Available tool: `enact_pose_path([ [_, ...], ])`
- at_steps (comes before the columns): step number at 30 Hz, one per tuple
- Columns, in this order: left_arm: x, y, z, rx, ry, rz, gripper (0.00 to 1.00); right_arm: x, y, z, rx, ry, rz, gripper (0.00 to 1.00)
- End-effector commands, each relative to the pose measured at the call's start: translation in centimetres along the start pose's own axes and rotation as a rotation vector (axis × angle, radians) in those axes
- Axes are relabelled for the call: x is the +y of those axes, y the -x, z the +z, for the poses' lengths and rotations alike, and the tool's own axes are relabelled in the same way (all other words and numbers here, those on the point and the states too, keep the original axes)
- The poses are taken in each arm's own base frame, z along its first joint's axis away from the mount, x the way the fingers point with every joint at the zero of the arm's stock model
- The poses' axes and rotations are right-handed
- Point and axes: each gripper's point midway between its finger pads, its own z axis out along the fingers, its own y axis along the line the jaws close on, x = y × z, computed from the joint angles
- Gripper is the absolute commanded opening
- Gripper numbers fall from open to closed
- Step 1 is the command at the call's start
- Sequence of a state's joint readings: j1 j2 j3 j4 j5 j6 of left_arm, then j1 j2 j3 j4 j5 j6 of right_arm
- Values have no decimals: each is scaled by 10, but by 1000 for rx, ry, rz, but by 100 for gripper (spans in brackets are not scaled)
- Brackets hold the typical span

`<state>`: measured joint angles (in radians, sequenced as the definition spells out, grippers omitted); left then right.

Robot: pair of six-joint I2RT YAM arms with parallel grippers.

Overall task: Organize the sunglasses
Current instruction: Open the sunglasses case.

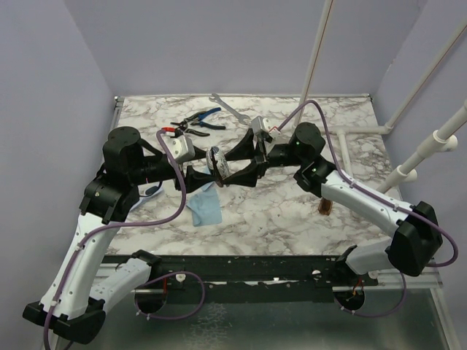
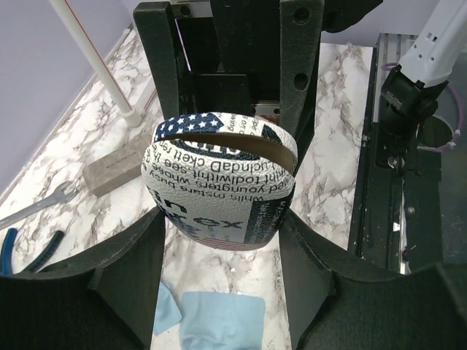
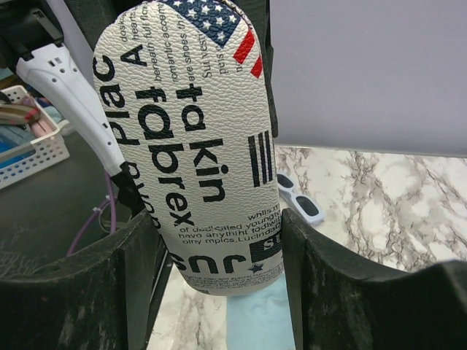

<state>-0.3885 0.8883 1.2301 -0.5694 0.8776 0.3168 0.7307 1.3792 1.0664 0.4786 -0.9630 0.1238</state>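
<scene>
**A:** What fills most of the view?

**B:** The marble table, then the two arms meeting over its middle. Between them, raised off the surface, is one printed case.

**A:** Which arm has it?

**B:** Both. The left gripper is pinched on the case's sides near its mouth. The right gripper is clamped on the opposite end. The left wrist view shows a curved gap at the mouth. My guess is that one arm steadies the case while the other squeezes it open so glasses can slide in.

**A:** And the sunglasses?

**B:** One amber pair. The sunglasses lie on the table, partly hidden under the right forearm and well apart from the case. I can't see inside the case, but I'd judge the packing has not begun.

**A:** Count the rest.

**B:** One blue cloth lies on the table under the case, probably there for wiping. There is one grey block. One wrench and two pliers sit at the far side, out of the way. One pair of white glasses also lies on the table.
</scene>
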Motion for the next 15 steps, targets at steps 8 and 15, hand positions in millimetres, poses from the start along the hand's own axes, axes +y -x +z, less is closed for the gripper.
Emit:
enact_pose_path([
  [8,-10,-1,0,-14,-39,11,66,8,15,5,-55,67,-3,17],
  [15,-12,0,3,-51,-48,-6,86,0,21,7,-79,20,28,14],
])
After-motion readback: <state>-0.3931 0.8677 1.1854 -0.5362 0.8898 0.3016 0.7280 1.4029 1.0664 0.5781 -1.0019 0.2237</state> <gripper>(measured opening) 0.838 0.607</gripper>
